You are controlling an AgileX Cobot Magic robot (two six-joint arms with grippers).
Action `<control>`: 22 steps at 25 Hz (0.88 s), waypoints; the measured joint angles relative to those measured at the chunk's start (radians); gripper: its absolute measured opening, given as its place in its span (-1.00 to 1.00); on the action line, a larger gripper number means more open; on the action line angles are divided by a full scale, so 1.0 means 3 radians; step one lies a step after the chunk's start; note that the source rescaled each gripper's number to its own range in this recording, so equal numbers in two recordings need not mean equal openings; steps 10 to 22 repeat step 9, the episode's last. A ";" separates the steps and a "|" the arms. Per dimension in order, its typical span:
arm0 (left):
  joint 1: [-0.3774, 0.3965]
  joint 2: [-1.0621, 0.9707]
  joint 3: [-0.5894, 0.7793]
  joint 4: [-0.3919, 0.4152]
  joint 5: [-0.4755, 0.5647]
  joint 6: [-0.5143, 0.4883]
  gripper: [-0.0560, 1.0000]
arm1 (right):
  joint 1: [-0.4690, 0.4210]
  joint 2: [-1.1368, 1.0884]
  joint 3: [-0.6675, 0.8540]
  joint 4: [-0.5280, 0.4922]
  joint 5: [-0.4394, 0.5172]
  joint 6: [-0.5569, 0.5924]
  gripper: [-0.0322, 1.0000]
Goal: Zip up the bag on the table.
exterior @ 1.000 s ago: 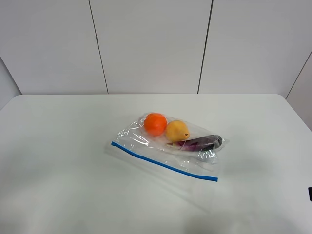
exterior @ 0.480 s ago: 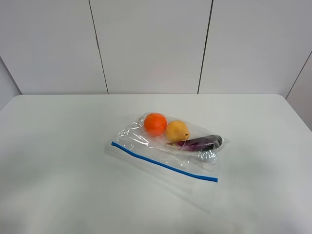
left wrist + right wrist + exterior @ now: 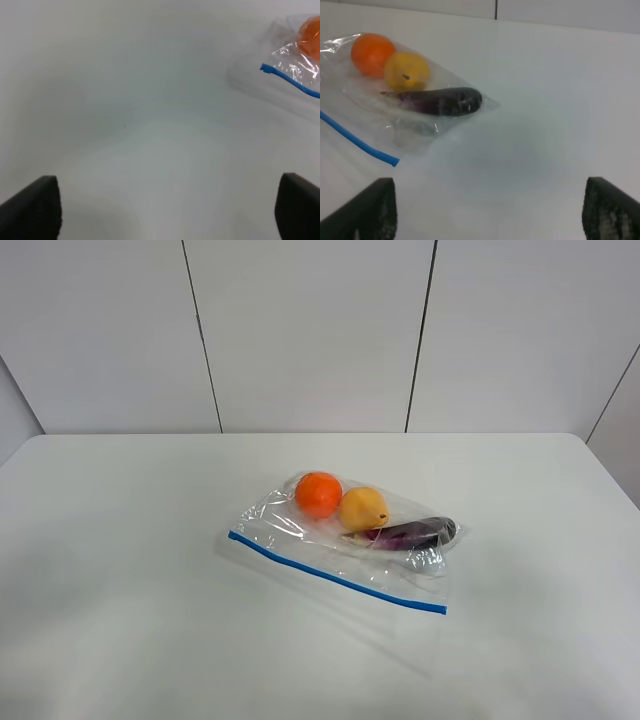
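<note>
The clear plastic bag (image 3: 345, 540) lies near the middle of the white table (image 3: 120, 570), its blue zipper strip (image 3: 335, 572) along the near edge. An orange (image 3: 318, 493), a yellow pear (image 3: 363, 508) and a purple eggplant (image 3: 415, 533) show through it. Neither gripper shows in the exterior high view. In the left wrist view the left gripper (image 3: 167, 212) is open above bare table, with the bag's zipper end (image 3: 292, 80) far off. In the right wrist view the right gripper (image 3: 490, 212) is open, short of the bag (image 3: 395, 100) and eggplant (image 3: 442, 101).
A white panelled wall (image 3: 310, 335) stands behind the table's far edge. The table's rounded far corners (image 3: 575, 440) show at both sides.
A dark piece at the right edge of the exterior high view one second ago has gone out of view. The bag has not moved.
</note>
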 joint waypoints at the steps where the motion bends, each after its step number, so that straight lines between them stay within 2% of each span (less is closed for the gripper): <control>1: 0.0000 0.0000 0.0000 0.0000 0.0000 0.0000 1.00 | 0.0000 0.0000 0.0000 0.0000 0.0000 0.0000 0.74; 22: 0.0000 0.0000 0.0000 0.0000 0.0000 0.0000 1.00 | 0.0000 0.0000 0.0000 0.0008 -0.0003 0.0000 0.74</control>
